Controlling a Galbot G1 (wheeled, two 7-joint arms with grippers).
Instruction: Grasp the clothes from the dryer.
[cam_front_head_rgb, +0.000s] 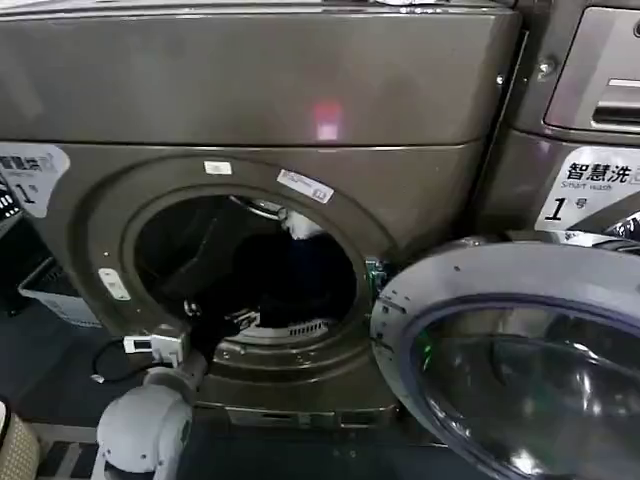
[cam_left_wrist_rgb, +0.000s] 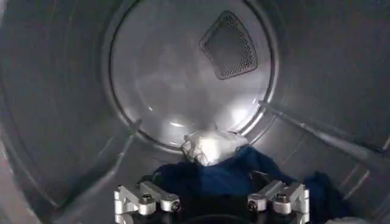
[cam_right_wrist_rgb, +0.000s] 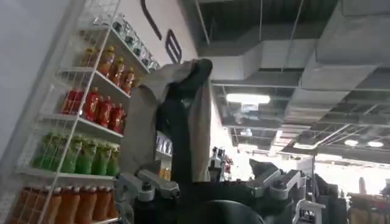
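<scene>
The dryer (cam_front_head_rgb: 250, 100) is a bronze-grey front-loader whose round porthole stands open. Inside the drum lie the clothes: a dark navy heap (cam_left_wrist_rgb: 225, 176) with a small whitish garment (cam_left_wrist_rgb: 210, 146) behind it. From the head view the heap (cam_front_head_rgb: 290, 275) is a dark mass, with a white piece (cam_front_head_rgb: 300, 225) near the porthole's upper edge. My left gripper (cam_front_head_rgb: 243, 320) reaches in over the lower rim. Seen from its wrist, that gripper (cam_left_wrist_rgb: 210, 204) is open, its jaws wide apart just short of the navy fabric. My right gripper (cam_right_wrist_rgb: 210, 182) is open and empty, raised toward the ceiling, away from the machine.
The silver-rimmed glass door (cam_front_head_rgb: 520, 370) hangs open at the right, close to the porthole. A similar machine (cam_front_head_rgb: 590, 120) stands to the right. A crate (cam_front_head_rgb: 55, 290) sits on the floor at the left. Shelves of bottles (cam_right_wrist_rgb: 79, 122) and a beige-draped dark post (cam_right_wrist_rgb: 177, 115) are near the right gripper.
</scene>
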